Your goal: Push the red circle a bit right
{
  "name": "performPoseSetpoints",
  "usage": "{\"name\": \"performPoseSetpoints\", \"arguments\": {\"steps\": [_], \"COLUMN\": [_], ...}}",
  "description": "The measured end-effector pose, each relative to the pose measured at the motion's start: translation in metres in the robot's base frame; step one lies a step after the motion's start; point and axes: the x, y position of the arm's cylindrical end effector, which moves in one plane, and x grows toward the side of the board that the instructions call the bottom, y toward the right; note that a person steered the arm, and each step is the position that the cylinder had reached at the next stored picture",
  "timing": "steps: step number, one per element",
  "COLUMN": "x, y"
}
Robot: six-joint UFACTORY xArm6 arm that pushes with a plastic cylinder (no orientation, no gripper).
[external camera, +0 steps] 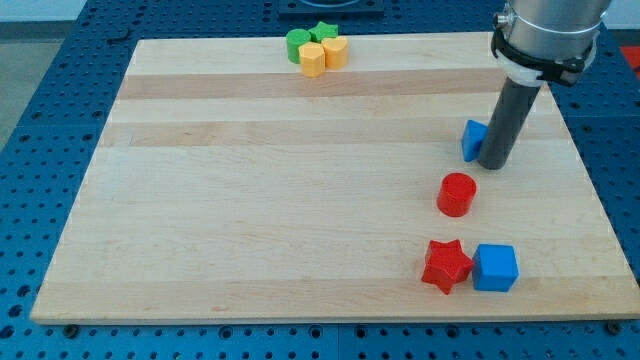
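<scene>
The red circle [457, 194] is a short red cylinder on the wooden board [250, 200], right of the middle. My tip [493, 164] stands on the board just above and to the right of it, a small gap apart. The rod partly hides a blue block [471, 139] that lies against its left side; its shape is unclear.
A red star [446, 266] and a blue cube [495, 267] sit side by side near the view's bottom right. At the top edge, a green circle [297, 44], a green star [323, 31] and two yellow blocks [314, 60] [335, 51] cluster together.
</scene>
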Motion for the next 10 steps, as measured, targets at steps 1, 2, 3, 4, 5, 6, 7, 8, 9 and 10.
{"name": "performPoseSetpoints", "arguments": {"steps": [1,2,3,4,5,6,7,8,9,10], "x": [0.001,0.011,0.011,0.031,0.076,0.077,0.052,0.034,0.037,0.057], "y": [-0.001,-0.056,-0.131,-0.165,-0.152,-0.117,-0.078,-0.034,-0.032,-0.058]}}
